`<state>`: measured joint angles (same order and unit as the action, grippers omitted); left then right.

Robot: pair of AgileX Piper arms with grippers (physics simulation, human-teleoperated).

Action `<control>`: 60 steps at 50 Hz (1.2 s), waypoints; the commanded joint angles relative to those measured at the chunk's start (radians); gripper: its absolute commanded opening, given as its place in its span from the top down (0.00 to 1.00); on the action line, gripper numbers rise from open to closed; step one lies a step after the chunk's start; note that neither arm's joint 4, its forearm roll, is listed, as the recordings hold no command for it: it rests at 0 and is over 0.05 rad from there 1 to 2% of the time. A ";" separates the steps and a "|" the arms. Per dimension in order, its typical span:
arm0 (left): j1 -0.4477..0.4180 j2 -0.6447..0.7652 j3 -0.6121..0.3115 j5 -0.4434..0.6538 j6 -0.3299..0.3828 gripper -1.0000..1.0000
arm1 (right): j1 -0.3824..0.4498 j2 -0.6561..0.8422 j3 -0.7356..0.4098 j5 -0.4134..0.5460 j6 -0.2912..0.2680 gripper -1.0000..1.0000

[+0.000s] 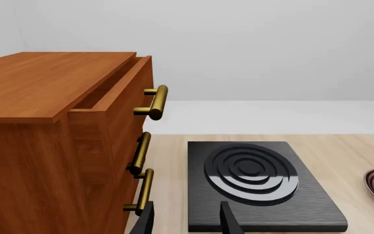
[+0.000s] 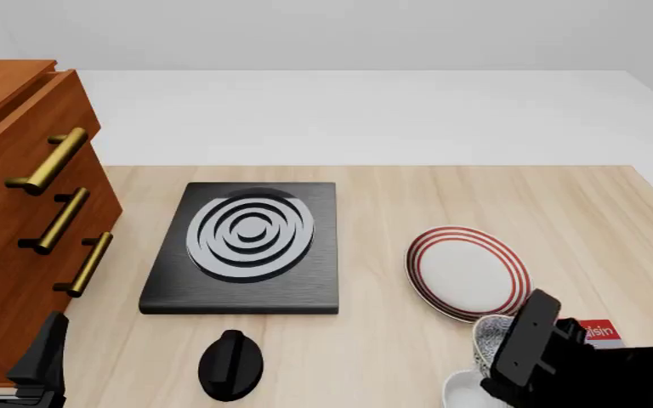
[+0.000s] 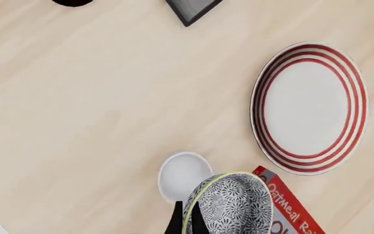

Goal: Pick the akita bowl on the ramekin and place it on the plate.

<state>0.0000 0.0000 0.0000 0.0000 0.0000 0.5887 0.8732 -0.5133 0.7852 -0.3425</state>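
Bowl in hand — my right gripper (image 3: 183, 219) is clamped on the rim of the akita bowl (image 3: 229, 204), lifted clear of the ramekin (image 3: 181, 174), which sits bare on the table (image 3: 76, 97) just beside it. The plate (image 3: 309, 107) is near the ramekin, nothing on it. A red oatmeal box (image 3: 288, 207) lies under the bowl's far side. My left gripper (image 1: 185, 219) is apart, holding nothing — facing the stove burner (image 1: 252, 173), wooden drawer cabinet (image 1: 50, 131) alongside.
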 commanded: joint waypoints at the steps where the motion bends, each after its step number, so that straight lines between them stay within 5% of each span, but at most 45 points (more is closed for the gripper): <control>1: 0.000 0.000 0.000 0.000 0.000 0.00 | -0.063 0.008 -0.078 0.042 -0.064 1.00; 25: 0.000 0.000 0.000 0.000 0.000 0.00 | -0.200 0.239 -0.292 -0.047 -0.131 1.00; 60: 0.000 0.000 0.000 0.000 0.000 0.00 | -0.303 0.443 -0.330 -0.319 -0.043 1.00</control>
<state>0.0000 0.0000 0.0000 0.0000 0.0000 0.3132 1.2686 -0.8353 0.5313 -0.4075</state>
